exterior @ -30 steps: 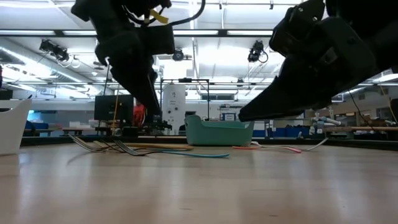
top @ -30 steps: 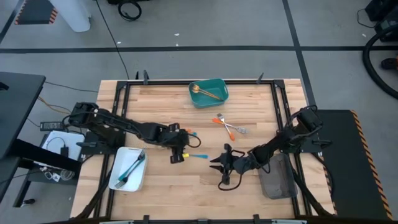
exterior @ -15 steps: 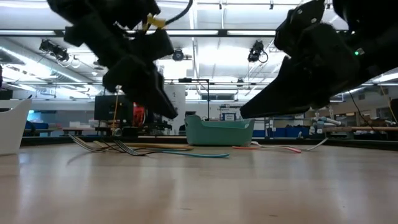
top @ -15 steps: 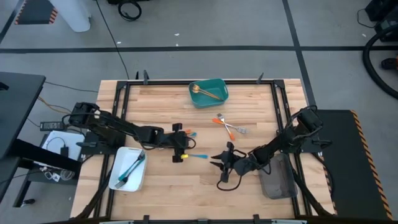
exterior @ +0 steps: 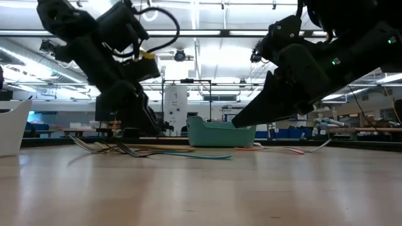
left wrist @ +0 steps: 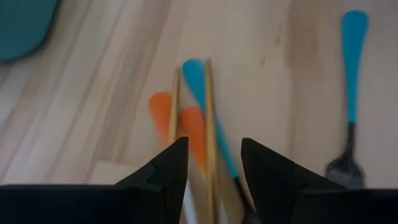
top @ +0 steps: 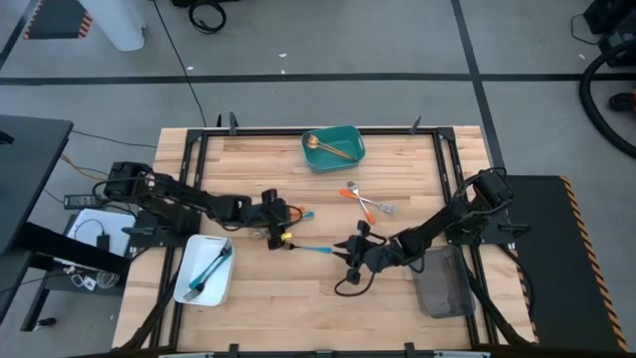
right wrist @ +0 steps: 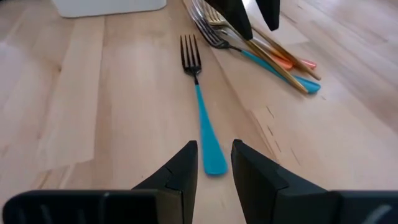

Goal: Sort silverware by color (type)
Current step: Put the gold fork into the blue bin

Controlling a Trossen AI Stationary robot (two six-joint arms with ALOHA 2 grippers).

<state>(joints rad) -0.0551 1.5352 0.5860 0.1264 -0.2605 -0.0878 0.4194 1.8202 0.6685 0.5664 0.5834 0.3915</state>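
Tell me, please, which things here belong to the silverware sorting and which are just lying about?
Belongs to the sorting:
- lone blue-handled fork
- mixed pile of gold, blue and orange pieces
- orange-handled pair
- teal tray holding gold pieces
- white tray holding blue pieces
- grey tray

Lying about:
- cables beside the table
- black cart

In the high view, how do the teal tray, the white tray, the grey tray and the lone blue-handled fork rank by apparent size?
1. White tray and grey tray: alike, unranked, since the right arm partly covers the grey one.
2. Teal tray.
3. Blue-handled fork, slimmest by far.
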